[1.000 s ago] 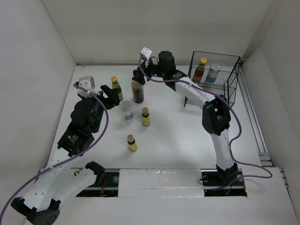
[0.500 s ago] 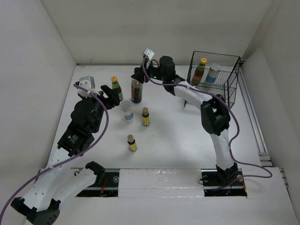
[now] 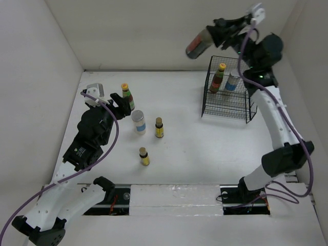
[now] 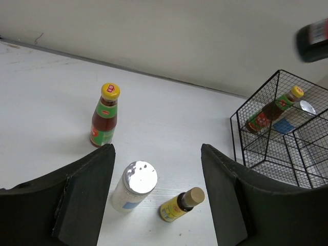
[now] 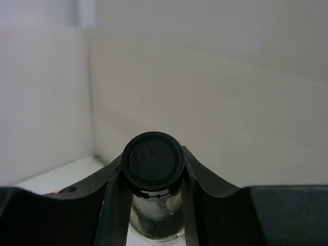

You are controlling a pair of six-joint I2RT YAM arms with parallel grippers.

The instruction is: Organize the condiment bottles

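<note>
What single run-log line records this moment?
right gripper shut on dark bottle, held high near basket | left gripper open, empty | basket holds sauce bottle, silver-lidded jar

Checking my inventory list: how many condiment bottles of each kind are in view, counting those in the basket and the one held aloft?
Yellow-capped sauce bottles: 2
Dark black-capped bottle: 1
Silver-lidded white jars: 2
Tiny yellow-labelled bottles: 2
Total: 7

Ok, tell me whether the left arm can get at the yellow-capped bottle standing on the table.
Probably yes. The left fingers are open, and the yellow-capped bottle stands upright well below and beyond them with nothing between. The silver-lidded jar sits nearer and to one side, not across that line.
</note>
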